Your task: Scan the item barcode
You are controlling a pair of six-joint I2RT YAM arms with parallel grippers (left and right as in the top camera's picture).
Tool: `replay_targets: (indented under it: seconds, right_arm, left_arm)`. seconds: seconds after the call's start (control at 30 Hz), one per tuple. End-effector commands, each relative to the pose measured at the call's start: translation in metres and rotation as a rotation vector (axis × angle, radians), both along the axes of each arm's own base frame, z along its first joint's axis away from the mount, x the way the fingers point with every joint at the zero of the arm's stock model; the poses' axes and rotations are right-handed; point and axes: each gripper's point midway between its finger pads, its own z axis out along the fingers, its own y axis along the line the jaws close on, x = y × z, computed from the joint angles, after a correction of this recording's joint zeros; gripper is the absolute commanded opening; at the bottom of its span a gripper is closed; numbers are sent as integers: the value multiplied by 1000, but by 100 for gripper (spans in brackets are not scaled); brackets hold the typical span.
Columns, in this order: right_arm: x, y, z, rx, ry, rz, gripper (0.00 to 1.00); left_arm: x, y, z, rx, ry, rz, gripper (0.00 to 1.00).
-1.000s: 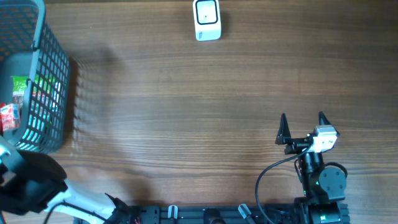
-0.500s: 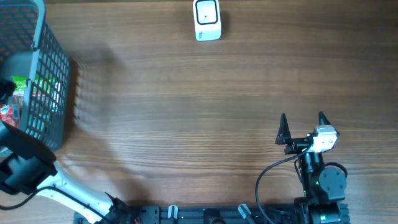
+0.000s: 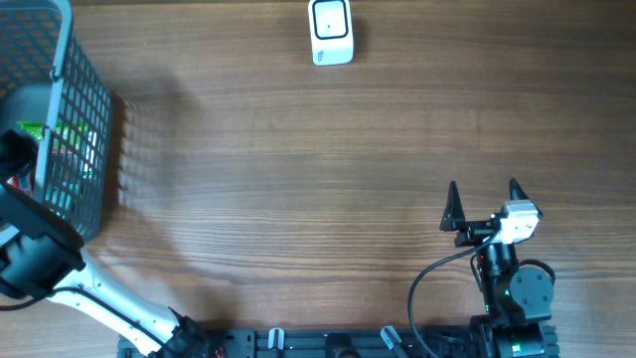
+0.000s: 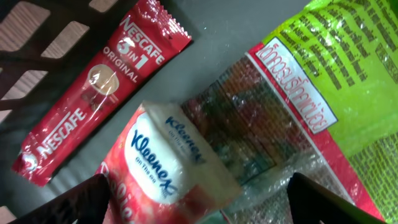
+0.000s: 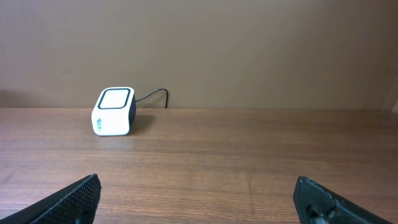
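In the left wrist view my left gripper (image 4: 200, 210) hangs open low inside the basket, one fingertip (image 4: 74, 208) on each side of a red and white Kleenex tissue pack (image 4: 171, 165). A red Nescafe 3-in-1 sachet (image 4: 93, 93) lies to its left. A green packet with a red stripe (image 4: 261, 130) and a clear window lies to its right. The white barcode scanner (image 3: 330, 32) stands at the table's far edge, and shows as the scanner (image 5: 113, 111) in the right wrist view. My right gripper (image 3: 482, 204) rests open and empty near the front right.
The grey mesh basket (image 3: 84, 119) takes up the table's left end, with my left arm (image 3: 35, 254) reaching over its front wall. A thin cable runs from behind the scanner. Brown wooden table (image 3: 298, 179) lies between basket, scanner and right arm.
My left arm has pushed farther into the basket, down toward the packets, and its jaws have narrowed a little. The right arm has not moved.
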Motion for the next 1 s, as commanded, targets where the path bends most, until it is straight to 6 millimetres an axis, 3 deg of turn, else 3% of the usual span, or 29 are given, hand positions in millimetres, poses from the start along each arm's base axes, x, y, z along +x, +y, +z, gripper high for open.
replay_targets:
  seconds: [0.0, 0.07, 0.13, 0.2, 0.33, 0.47, 0.53, 0.6, 0.67, 0.77, 0.87, 0.93, 0.97]
  right_arm:
    - [0, -1, 2, -9, -10, -4, 100]
    - [0, -1, 2, -9, -11, -4, 100]
    - [0, -1, 2, -9, -10, -4, 100]
    - [0, -1, 2, -9, -10, -4, 100]
    - [0, -1, 2, -9, -10, -4, 100]
    - [0, -1, 2, -9, -10, -4, 100]
    - [0, -1, 2, -9, -10, -4, 100]
    - [0, -1, 2, -9, -10, -4, 100]
    - [0, -1, 2, -9, -10, -4, 100]
    - [0, -1, 2, -9, -10, -4, 100]
    - [0, -1, 2, -9, -10, -4, 100]
    - [0, -1, 2, -9, -11, -4, 100]
    - [0, -1, 2, -9, -10, -4, 100]
  left_arm:
    - [-6, -5, -26, -50, 25, -9, 76]
    - [-7, -5, -26, -51, 26, -8, 58]
    - [-7, -5, -26, -52, 27, -7, 50]
    - [-8, -6, -26, -54, 29, -7, 33]
    - [-3, -1, -5, -19, -7, -8, 28]
    - [6, 8, 73, 99, -129, -5, 26]
    - [10, 9, 141, 200, -257, 27, 26]
    - [15, -2, 204, 249, -433, 43, 26]
    - [25, -36, 275, 226, -690, -13, 25]
    - [21, -99, 340, 134, -914, -88, 24]
    - [16, -164, 363, 26, -975, -180, 24]
    - [18, -201, 362, -31, -958, -250, 24]
    - [22, -235, 353, -98, -920, -315, 24]
